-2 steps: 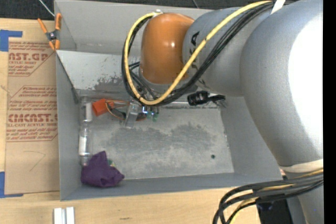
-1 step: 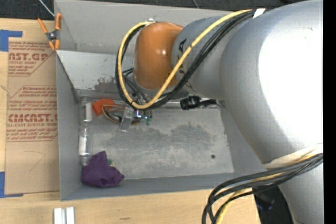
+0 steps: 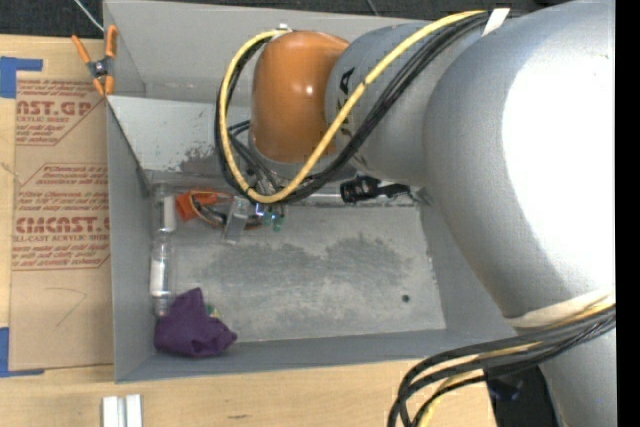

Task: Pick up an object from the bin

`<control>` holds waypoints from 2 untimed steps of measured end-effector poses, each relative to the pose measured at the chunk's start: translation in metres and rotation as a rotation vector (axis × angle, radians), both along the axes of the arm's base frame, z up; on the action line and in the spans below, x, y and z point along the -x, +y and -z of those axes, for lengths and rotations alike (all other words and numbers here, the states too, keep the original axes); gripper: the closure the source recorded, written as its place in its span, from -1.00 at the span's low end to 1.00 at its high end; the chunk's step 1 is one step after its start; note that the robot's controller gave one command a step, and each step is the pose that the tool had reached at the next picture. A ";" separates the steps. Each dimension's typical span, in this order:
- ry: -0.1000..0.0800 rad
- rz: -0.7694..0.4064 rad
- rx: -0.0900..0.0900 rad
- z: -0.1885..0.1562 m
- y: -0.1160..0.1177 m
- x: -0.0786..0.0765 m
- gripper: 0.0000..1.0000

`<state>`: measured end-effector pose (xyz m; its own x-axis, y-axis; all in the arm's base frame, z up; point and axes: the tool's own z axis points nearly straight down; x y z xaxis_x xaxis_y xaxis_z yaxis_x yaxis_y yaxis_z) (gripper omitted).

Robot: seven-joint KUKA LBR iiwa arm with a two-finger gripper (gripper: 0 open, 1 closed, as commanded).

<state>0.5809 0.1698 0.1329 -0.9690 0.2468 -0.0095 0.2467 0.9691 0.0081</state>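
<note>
We see the arm reaching in from the right, its gripper (image 3: 243,218) down at the back left of the bin (image 3: 330,265) floor, close to the rear wall. Just left of the gripper lies a small tool (image 3: 196,207), and a tube (image 3: 158,273) lies along the left wall, nearer us. A crumpled cloth (image 3: 192,325) sits in the front left corner, just before the tube's near end and well apart from the gripper.

One camera, high over bin (image 3: 330,285), slightly oblique
</note>
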 end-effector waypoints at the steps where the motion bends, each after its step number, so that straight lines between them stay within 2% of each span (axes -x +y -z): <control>1: 0.010 -0.074 0.005 0.064 -0.028 -0.001 1.00; 2: -0.002 -0.044 0.000 -0.016 0.014 -0.010 1.00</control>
